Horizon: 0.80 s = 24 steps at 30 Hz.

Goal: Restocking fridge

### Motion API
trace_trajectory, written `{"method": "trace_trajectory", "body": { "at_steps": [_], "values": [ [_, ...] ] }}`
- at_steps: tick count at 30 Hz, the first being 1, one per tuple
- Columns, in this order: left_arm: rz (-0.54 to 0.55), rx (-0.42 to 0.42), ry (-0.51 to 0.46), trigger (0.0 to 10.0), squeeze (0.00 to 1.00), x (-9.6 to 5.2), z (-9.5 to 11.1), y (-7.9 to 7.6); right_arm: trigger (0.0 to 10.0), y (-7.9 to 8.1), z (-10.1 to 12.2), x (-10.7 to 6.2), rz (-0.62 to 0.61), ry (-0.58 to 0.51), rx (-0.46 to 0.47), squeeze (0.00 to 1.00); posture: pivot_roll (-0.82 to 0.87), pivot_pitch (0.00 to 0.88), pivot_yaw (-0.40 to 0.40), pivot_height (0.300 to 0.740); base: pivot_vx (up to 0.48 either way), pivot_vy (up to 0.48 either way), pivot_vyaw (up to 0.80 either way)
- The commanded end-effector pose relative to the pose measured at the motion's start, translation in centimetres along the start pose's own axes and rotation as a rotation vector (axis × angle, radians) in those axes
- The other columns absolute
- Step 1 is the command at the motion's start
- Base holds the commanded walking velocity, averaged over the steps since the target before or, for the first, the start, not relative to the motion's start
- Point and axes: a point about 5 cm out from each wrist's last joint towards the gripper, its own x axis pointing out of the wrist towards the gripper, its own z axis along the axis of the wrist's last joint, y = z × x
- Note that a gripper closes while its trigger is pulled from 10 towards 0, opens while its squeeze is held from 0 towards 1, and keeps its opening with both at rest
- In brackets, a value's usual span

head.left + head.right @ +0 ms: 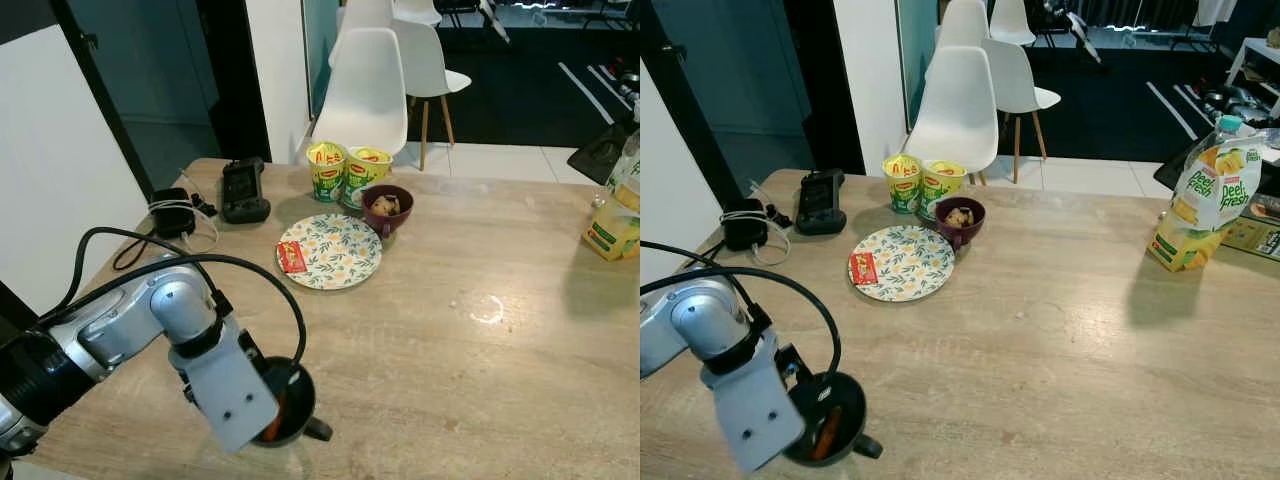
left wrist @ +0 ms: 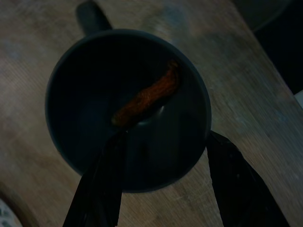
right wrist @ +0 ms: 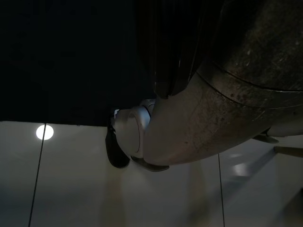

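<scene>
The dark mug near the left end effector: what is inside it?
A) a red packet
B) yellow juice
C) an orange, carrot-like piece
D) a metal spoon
C: the left wrist view looks into the dark mug, where one orange, carrot-like piece lies on the bottom.

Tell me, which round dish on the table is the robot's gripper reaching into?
The dark mug nearest the robot, holding an orange piece; the left gripper straddles its rim, one finger inside.
</scene>
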Motion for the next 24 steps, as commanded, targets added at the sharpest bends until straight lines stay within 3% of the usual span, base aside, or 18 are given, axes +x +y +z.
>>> {"method": "trace_trajectory", "body": {
  "at_steps": [1, 4, 18, 24],
  "values": [
    [0.039, -0.009, -0.042, 10.0, 0.0, 0.2, 0.6, 0.5, 10.0, 0.0, -0.2, 0.0, -0.007, 0.008, 0.013, 0.0, 0.07, 0.0, 0.001, 0.74, 0.0, 0.0, 0.0],
    [0.023, -0.063, -0.126, 10.0, 0.0, 0.1, 1.6, 0.5, 10.0, 0.0, -0.3, 0.0, -0.007, 0.008, 0.015, 0.0, 0.07, 0.0, 0.002, 0.74, 0.0, 0.0, 0.0],
    [-0.096, -0.2, -0.237, 10.0, 0.0, 0.3, 3.3, -1.2, 10.0, 0.1, -0.3, 0.0, -0.004, 0.009, 0.015, 0.0, 0.07, 0.0, 0.005, 0.74, 0.0, 0.0, 0.0],
    [0.019, -0.284, -0.292, 10.0, 0.0, 0.5, 3.8, 0.8, 10.0, 0.3, -0.4, 0.1, -0.004, 0.01, 0.015, 0.0, 0.07, 0.0, 0.014, 0.74, 0.0, 0.0, 0.0]
  ]
}}
